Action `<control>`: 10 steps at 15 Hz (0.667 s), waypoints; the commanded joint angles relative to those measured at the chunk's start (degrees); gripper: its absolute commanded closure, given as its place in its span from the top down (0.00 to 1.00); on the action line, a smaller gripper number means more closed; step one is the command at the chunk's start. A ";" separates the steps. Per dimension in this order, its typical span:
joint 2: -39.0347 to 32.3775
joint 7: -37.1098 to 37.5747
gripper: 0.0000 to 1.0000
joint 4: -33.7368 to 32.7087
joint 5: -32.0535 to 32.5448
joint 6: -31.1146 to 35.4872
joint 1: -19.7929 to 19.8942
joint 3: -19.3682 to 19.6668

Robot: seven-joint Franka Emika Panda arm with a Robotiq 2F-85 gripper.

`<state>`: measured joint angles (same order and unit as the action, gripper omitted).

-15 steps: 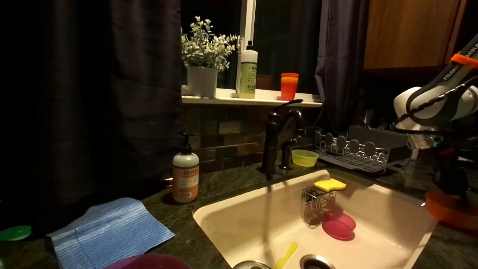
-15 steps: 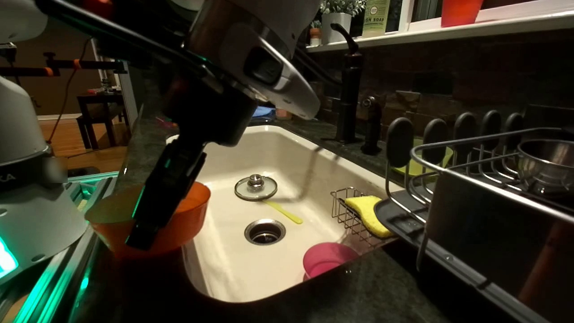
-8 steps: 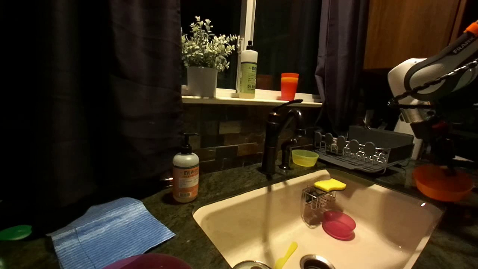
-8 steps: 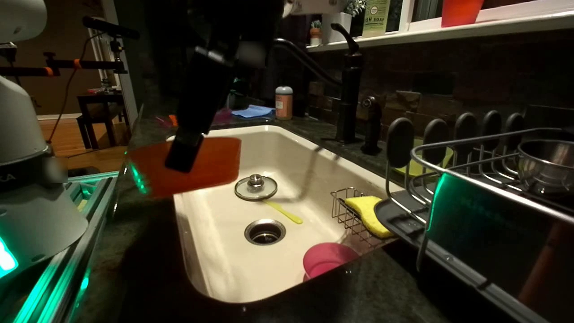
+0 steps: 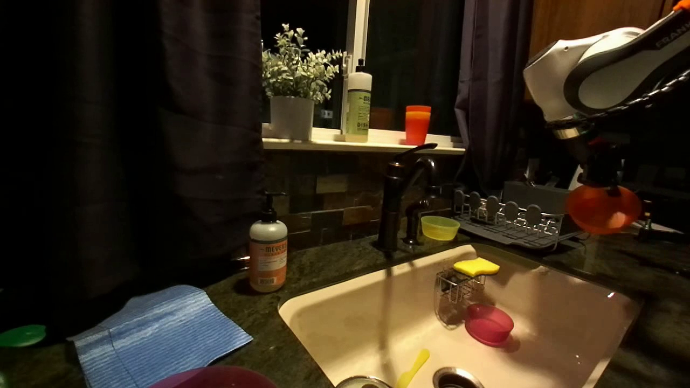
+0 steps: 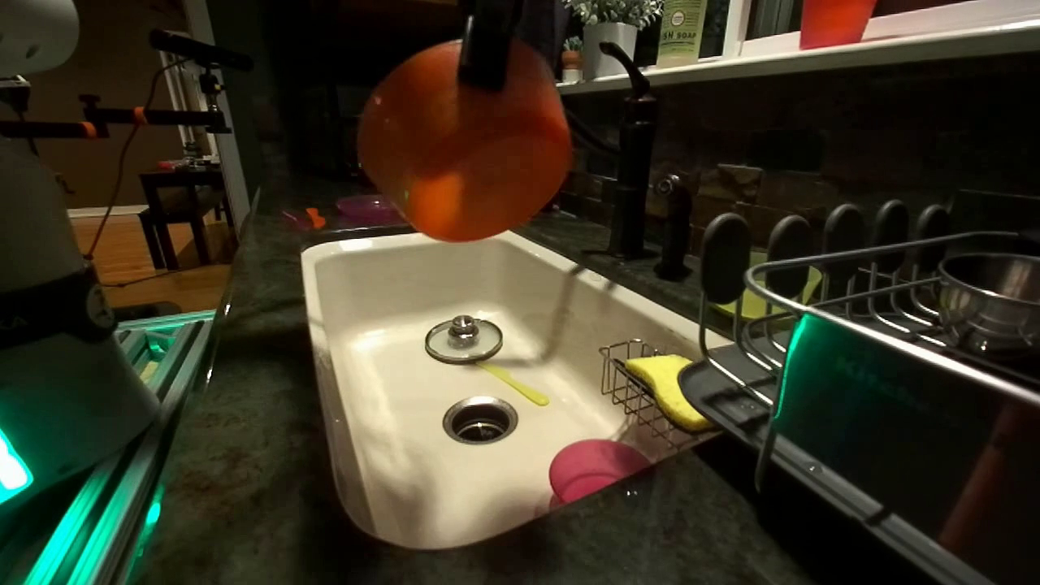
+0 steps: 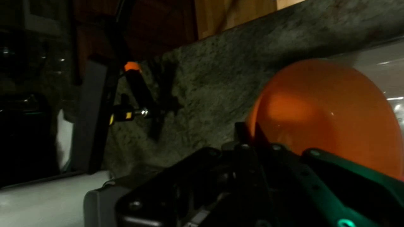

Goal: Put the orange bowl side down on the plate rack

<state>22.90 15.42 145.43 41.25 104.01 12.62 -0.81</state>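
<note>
The orange bowl (image 6: 467, 162) hangs in the air, tilted, held by its rim. It also shows in an exterior view (image 5: 598, 211), right of the rack in that picture, and in the wrist view (image 7: 318, 110). My gripper (image 7: 251, 134) is shut on the bowl's rim, one finger outside the wall and one inside. In an exterior view a dark finger (image 6: 486, 61) lies against the bowl's upper edge. The plate rack (image 6: 723, 258), dark grey wire with upright rounded prongs, stands on the counter beside the sink. It also shows in an exterior view (image 5: 498, 234). The bowl is apart from it.
A steel pot (image 6: 987, 296) sits in the rack. The white sink (image 6: 390, 479) holds a pink dish (image 5: 488, 325), a glass lid (image 6: 463, 341) and a wire caddy with a yellow sponge (image 5: 476, 267). The faucet (image 5: 392, 207) and a yellow-green bowl (image 5: 440, 228) stand near the rack.
My gripper has lifted the orange bowl from low by the sink's edge to well above the counter. The bowl has tilted and shifted toward the rack in one picture. Other objects stayed put.
</note>
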 commanded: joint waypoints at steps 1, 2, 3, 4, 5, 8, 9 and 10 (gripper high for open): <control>-4.12 9.95 0.01 -2.69 8.52 -2.84 -2.28 -2.86; -4.75 11.08 0.01 -3.10 10.44 -3.23 -3.00 -2.97; -5.24 11.87 0.01 -3.48 12.03 -3.18 -3.58 -2.73; -5.36 12.58 0.01 -3.59 13.38 -2.20 -3.91 -1.94; -5.31 13.05 0.01 -3.71 14.45 -1.18 -4.17 -1.16; -4.71 16.24 0.01 -3.47 17.95 0.45 -4.51 0.20; -4.28 17.50 0.01 -3.24 19.28 0.85 -4.66 0.45; -4.09 18.86 0.01 -3.11 20.66 1.47 -4.77 0.72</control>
<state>18.05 30.27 141.61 57.97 103.52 9.10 -1.66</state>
